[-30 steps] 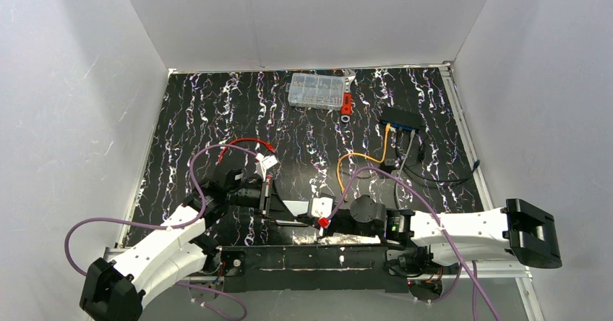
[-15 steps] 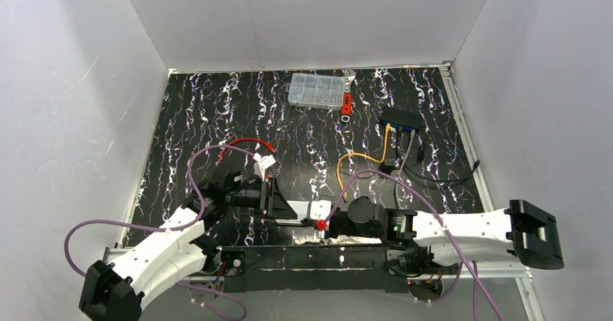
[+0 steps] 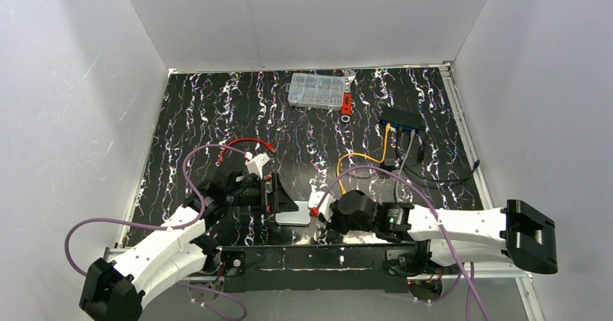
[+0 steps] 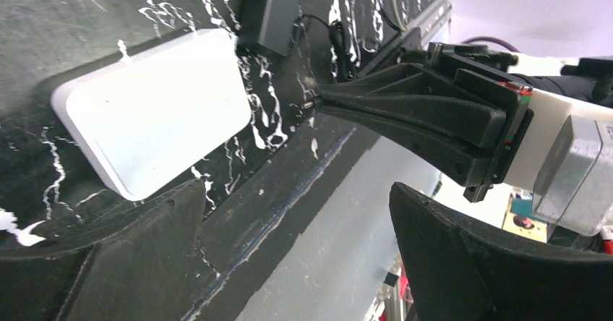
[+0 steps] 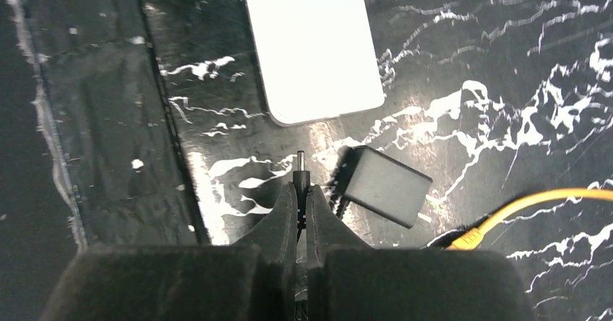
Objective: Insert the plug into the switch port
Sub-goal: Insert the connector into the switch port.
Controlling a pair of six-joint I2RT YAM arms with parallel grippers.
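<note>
Two arms, both folded low over the near edge of the surface (image 3: 217, 111), with their claws pointing at each other across one white rounded box (image 3: 293, 215). Left claw (image 3: 277, 193): fingers spread wide, nothing between them, just beside the box. Right claw (image 5: 300, 189): pinched tight on one thin black cord tip (image 5: 301, 163), which pokes out past the fingertips near the box's corner. One black adapter (image 5: 383, 185) lies just beside that tip. One orange cable (image 5: 538, 204); its plug (image 5: 463, 239) lies loose on the surface beside the adapter, in neither claw. One black switch (image 3: 402, 118) sits far right, well apart from the plug; the ports (image 3: 400, 126) on its blue edge are too small to tell apart. One red wire (image 3: 246, 143). One clear parts case (image 3: 316, 90).
</note>
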